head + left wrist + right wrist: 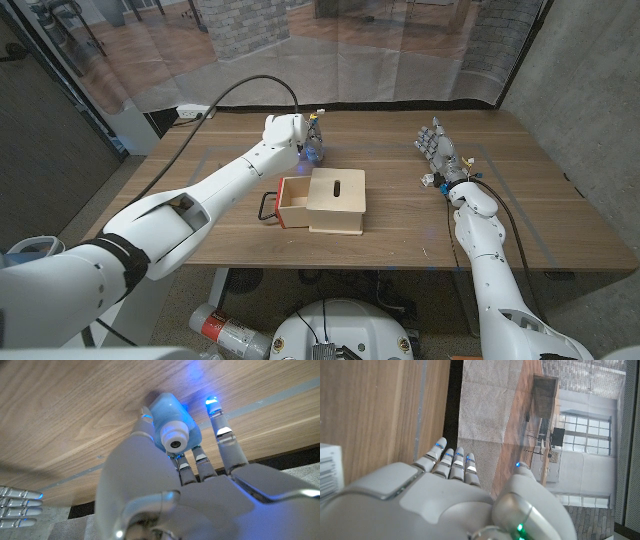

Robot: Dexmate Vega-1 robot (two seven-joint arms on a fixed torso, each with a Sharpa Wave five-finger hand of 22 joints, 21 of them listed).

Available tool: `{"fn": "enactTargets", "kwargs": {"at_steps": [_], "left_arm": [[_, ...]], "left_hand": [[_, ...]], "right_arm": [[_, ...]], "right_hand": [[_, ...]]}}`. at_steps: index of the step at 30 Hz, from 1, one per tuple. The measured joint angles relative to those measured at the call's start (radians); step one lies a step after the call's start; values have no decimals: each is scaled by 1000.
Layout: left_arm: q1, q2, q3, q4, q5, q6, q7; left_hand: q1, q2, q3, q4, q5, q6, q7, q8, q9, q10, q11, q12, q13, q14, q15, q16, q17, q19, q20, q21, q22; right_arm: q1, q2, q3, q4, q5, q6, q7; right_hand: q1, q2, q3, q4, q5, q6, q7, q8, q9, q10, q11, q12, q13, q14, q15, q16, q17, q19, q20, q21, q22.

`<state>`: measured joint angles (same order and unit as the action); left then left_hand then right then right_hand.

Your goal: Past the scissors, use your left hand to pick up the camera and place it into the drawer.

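Your left hand (300,135) is reached out over the wooden counter (540,200), and its fingers (227,442) are curled around the small pale-blue camera with a round white lens (174,425). In the left wrist view the camera sits against the palm side of that hand, the thumb on one flank and the other fingers on the opposite flank, lens facing back toward the wrist. Whether the camera is lifted off the counter or touching it, you cannot tell from these views.

Just nearer to you than that hand stands the light wooden box (335,200), with its open drawer, fitted with a dark wire handle (281,205), pulled out on the side toward your left arm. The camera is outside the drawer, just beyond the box's far edge.

Your right hand (438,150) is well apart from the box on its other side, holding nothing, fingers straight, slightly spread and pointing away from you.
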<state>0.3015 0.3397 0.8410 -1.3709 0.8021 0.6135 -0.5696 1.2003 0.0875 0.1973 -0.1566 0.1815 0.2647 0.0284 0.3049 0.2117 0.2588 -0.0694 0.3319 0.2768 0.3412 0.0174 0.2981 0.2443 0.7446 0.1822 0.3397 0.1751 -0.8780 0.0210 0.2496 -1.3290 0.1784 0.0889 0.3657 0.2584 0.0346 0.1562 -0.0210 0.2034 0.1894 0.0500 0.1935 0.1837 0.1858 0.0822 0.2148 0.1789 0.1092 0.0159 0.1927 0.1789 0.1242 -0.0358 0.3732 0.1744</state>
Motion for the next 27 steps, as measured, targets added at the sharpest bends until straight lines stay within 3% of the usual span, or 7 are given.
{"fn": "enactTargets", "kwargs": {"at_steps": [14,27], "left_arm": [[23,39,-22,-77,14,46,-28],[33,66,-48,-115,-12,33,-55]], "left_hand": [[-4,4,-3,3,-8,15,4,0,0,13,5,0,4,5,5,4,-1,7,-6,-11,0],[-4,4,-3,3,-11,20,9,0,1,23,8,-1,9,6,5,4,5,9,-9,-12,0]], "right_arm": [[-4,5,-9,-11,-4,2,-6],[-4,7,-15,-16,-10,2,-15]], "right_hand": [[0,0,0,0,0,0,0,0,0,0,0,-6,0,0,0,0,3,6,-6,-4,0],[0,0,-3,-3,0,0,0,0,0,0,0,-6,0,0,0,0,4,5,-5,-4,0]]}}
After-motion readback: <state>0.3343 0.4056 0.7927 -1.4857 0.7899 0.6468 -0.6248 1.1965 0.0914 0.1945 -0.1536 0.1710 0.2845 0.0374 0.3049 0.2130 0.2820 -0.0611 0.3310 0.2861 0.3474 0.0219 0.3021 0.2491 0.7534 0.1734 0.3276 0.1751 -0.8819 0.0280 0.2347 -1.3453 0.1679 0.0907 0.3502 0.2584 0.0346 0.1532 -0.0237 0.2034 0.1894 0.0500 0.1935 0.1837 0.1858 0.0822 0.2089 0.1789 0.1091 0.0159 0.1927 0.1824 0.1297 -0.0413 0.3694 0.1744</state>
